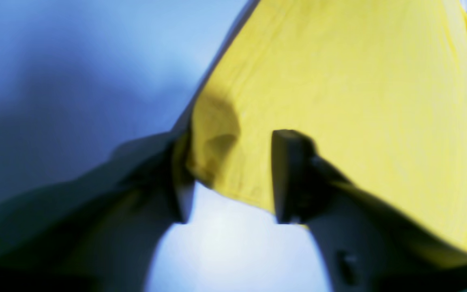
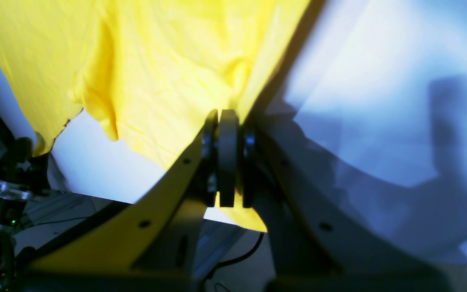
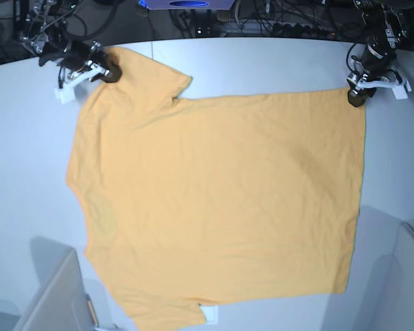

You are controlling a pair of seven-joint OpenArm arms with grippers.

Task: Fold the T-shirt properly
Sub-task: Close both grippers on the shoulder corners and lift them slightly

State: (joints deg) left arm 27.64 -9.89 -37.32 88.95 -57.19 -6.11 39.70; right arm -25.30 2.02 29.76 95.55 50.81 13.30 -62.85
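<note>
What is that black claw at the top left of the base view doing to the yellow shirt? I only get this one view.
Observer: In the right wrist view, that right gripper is pinched shut on a bunched bit of the T-shirt.
Operator: And the claw at the top right?
Observer: The left wrist view shows the left gripper with its jaws apart, and the shirt's edge lying between them.

A white table (image 3: pixel 262 65) fills the base view, its far edge curving. Beyond that edge lies a dark tangle of cables (image 3: pixel 290 24) and a blue-lit device (image 3: pixel 186 4). Two grey panels stand at the near corners, one left (image 3: pixel 52 296), one right (image 3: pixel 407 283).
</note>
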